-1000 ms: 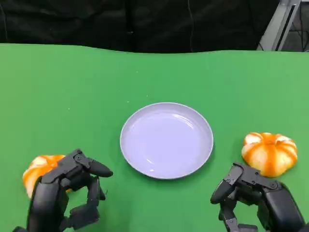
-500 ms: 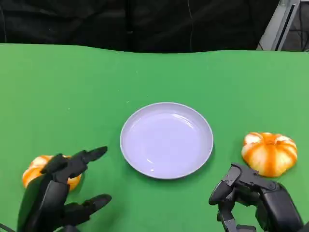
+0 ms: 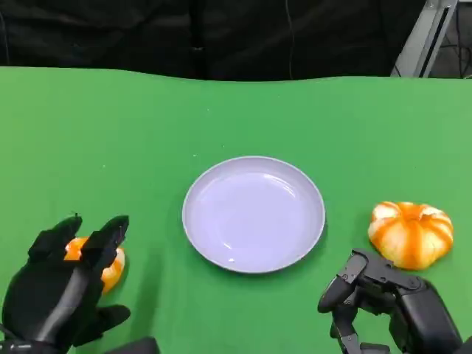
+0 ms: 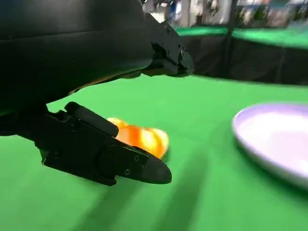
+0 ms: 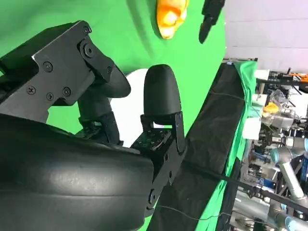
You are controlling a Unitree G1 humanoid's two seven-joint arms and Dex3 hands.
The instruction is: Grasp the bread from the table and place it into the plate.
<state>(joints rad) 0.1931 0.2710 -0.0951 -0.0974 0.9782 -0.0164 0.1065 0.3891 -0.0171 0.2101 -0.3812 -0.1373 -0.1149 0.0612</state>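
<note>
Two orange, pumpkin-shaped breads lie on the green table. The left bread (image 3: 113,270) is partly hidden under my left hand (image 3: 59,295), whose fingers are spread over it. In the left wrist view this bread (image 4: 140,137) sits in the gap between thumb and fingers, with no contact that I can see. The right bread (image 3: 411,233) lies just beyond my right hand (image 3: 391,310), which is held above the table with its fingers curled and holds nothing. The pale lilac plate (image 3: 253,214) stands empty between them, and its rim (image 4: 269,144) appears beside the left hand.
Green cloth covers the table up to a black curtain at the far edge. A metal stand leg (image 3: 431,37) rises at the back right. The right wrist view shows the plate (image 5: 136,115) and the left bread (image 5: 169,14) beyond my own curled fingers.
My left hand has uncurled its fingers and moved left over the left bread, now covering part of it. The right hand, the plate and the right bread have not moved.
</note>
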